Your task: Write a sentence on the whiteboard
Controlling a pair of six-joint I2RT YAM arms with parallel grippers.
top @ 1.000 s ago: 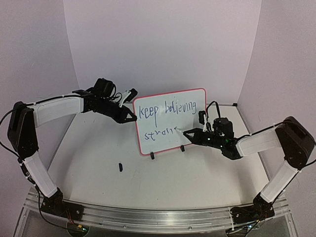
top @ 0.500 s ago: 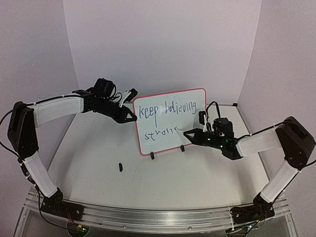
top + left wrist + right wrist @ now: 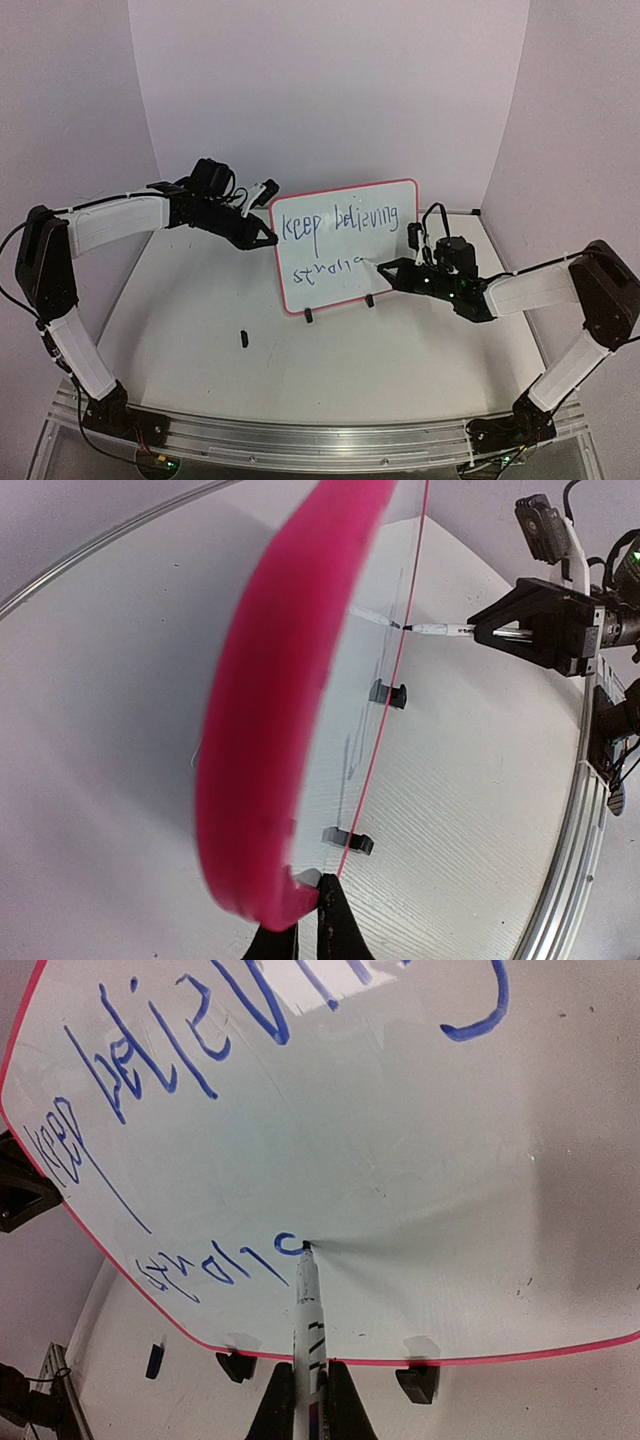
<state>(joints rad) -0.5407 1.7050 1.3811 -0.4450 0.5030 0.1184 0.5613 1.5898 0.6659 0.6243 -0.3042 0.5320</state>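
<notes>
Whiteboard (image 3: 340,245), small, rectangular, white-faced, rounded corners, thin red border: one, toward the far edge of the white table (image 3: 200,300). Black plastic clip feet under its lower border: two, one foot (image 3: 309,316) nearer the table's left edge, the other foot (image 3: 370,300) nearer its right edge. Lines of blue handwriting on the board: two, an upper line (image 3: 345,222) and a lower line (image 3: 325,270). White-barrelled marker pen (image 3: 305,1300): one. Small black oblong object (image 3: 243,338) lying on the table: one. White-and-black robot arms: two, left arm (image 3: 115,225) and right arm (image 3: 525,290), each with one black two-finger gripper. Aluminium rail (image 3: 320,440) along the near edge: one.
</notes>
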